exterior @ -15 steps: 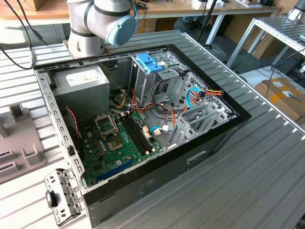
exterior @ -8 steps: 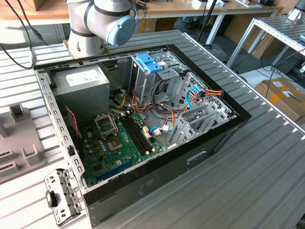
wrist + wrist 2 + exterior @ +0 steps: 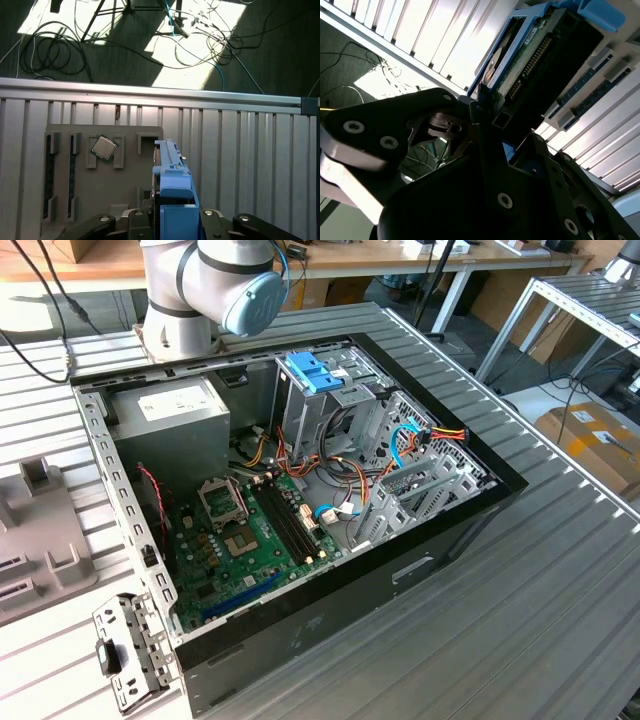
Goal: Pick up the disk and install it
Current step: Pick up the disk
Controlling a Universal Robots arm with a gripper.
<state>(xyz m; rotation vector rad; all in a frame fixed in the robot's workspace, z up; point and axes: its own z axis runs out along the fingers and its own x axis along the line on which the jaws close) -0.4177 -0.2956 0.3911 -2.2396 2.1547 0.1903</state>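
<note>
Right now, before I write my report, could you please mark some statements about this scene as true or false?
1. The tool holds the disk between its fingers. True.
2. The computer case is closed. False: it is open, and the motherboard shows.
3. A square chip lies in the grey tray. True.
4. The disk's rails are red. False: they are blue.

So the ribbed aluminium bench (image 3: 560, 570) is mostly taken up by an open computer case (image 3: 330, 615), laid on its side. A grey moulded tray (image 3: 40, 540) is parked at the exterior view's left, and a perforated metal plate (image 3: 135, 680) is set just beside the case's near corner.
</note>
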